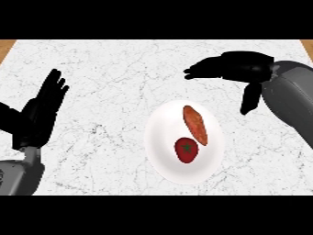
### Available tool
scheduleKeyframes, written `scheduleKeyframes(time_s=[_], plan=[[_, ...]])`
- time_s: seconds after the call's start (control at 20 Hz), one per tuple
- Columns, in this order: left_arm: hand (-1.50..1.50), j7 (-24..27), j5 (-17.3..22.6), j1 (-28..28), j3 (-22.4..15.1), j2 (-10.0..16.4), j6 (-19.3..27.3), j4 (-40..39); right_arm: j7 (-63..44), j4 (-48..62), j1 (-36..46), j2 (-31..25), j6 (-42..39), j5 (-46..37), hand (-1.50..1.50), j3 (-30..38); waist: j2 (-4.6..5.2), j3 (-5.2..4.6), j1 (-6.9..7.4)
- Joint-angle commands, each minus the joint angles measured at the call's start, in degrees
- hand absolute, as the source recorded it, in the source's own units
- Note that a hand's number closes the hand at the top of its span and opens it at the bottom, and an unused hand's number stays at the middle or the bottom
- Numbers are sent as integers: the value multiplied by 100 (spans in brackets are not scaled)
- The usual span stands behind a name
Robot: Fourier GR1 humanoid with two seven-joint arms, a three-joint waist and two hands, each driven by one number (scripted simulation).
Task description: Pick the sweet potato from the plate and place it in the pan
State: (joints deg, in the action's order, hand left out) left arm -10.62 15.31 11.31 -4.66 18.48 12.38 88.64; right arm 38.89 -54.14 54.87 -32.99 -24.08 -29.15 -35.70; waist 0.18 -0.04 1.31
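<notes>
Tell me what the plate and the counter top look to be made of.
Plate: plain white with a smooth, even surface, so probably glazed ceramic, though plastic is possible. Counter top: white with fine grey veins, so marble or a marble-look stone.

A: Where's the plate?
B: On the counter, a bit R of ctr, toward the near edge.
A: What's on it?
B: Sweet potato on the far-R part, lying far-to-near. Tomato in front of it, slightly L, just beside its near end; can't tell if touching.
A: Hands?
B: L hand at the L side, fingers up, well apart from the plate. R hand behind the plate & to its R, fingers pointing L, thumb pointing down near the plate's far-R rim, w/o touching.
</notes>
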Motion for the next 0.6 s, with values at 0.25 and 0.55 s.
scheduleKeyframes(time_s=[0.25, 0.55], plan=[[0, -15, -20, -90, 155, -152, -63, -25, 2, -792, -303, -215, -392, -1003, -150, -453, -31, 2, -159], [0, 129, -111, -662, 240, 5, -232, 469, -622, -1510, -785, -188, 235, -1773, -150, -449, -42, 4, -128]])
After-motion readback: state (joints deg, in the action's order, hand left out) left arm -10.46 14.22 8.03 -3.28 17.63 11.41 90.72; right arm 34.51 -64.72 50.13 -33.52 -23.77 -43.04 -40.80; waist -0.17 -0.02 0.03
